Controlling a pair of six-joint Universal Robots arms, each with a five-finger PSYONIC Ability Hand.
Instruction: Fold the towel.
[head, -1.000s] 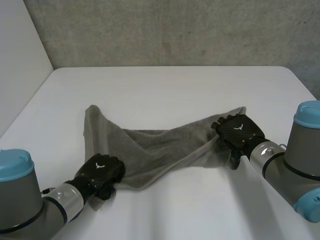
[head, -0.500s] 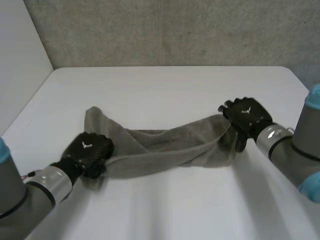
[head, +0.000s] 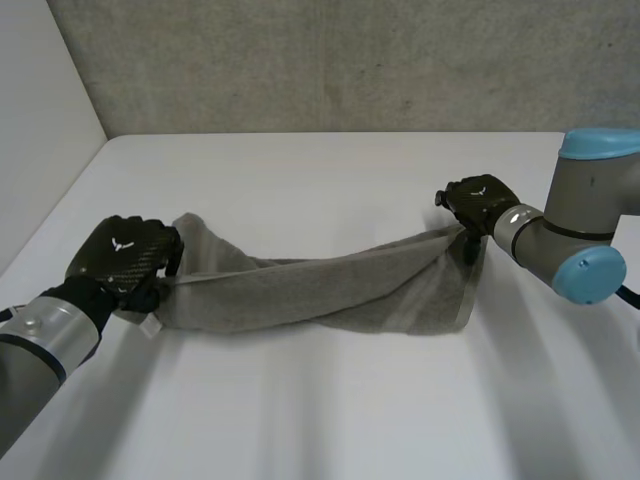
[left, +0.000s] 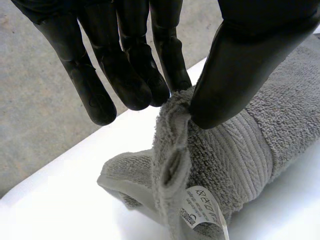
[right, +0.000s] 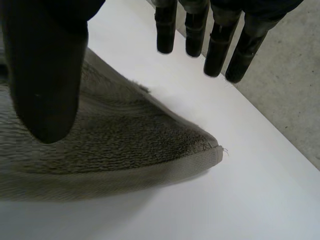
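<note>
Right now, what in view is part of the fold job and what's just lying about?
Job: towel; left hand, pinching one end; right hand, at the other end.
Not the job: table; wall behind it.

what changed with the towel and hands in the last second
The left hand carried its pinched towel corner leftward and away from the robot; the right hand moved farther back, open, while the other end stayed about where it was. The towel's middle stayed on the table.
</note>
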